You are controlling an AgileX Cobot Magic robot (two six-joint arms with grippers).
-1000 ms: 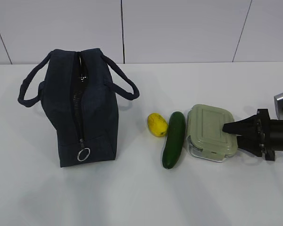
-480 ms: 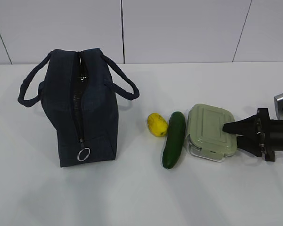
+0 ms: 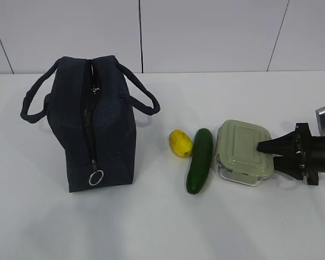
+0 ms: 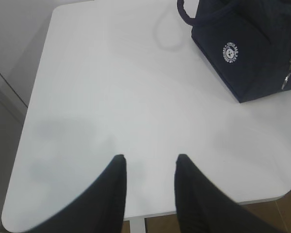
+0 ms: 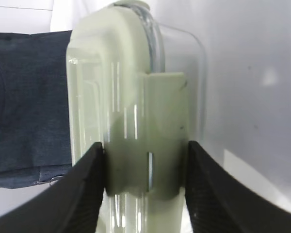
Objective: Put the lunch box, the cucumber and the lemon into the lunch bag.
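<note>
Our right claw [image 3: 266, 154] grips the lunch box [image 3: 242, 151] at its near end, box's long axis running away from it; left claw [image 4: 148, 162] open, empty.

Table [image 3: 162, 227]: white, fills the lower frame.
Wall [image 3: 206, 32]: pale panels with dark seams, top of frame.

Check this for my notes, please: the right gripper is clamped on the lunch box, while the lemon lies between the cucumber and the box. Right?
Not quite. The cucumber lies between the lemon and the lunch box, as the exterior view shows. The right gripper does clamp the box.
</note>
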